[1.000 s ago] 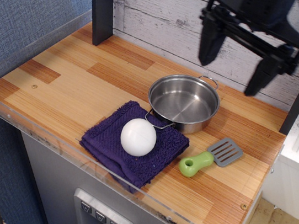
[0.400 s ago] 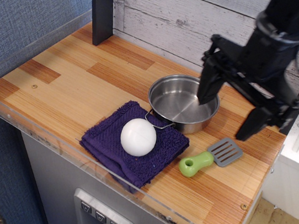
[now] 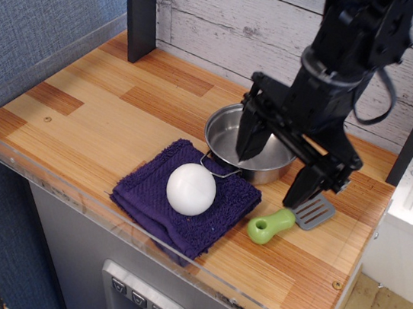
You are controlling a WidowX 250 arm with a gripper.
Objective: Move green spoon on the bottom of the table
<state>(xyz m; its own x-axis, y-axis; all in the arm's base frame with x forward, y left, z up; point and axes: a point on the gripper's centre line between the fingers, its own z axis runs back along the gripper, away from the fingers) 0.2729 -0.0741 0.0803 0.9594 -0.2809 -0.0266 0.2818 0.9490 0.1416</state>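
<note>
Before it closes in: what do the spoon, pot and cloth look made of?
Green spoon: likely plastic; matte lime handle, flat grey slotted head. Pot: metal, probably steel; shiny reflective wall. Purple cloth: fuzzy terry-like fabric, looped pile visible. The gripper hangs open above.

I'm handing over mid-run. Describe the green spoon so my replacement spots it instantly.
Start at the steel pot near the back of the table; the open tool hangs in front of it. Just right of the purple cloth, toward the front edge, lies the green spoon. It is the only lime-green thing there, with a holed handle and a grey slotted head.
</note>
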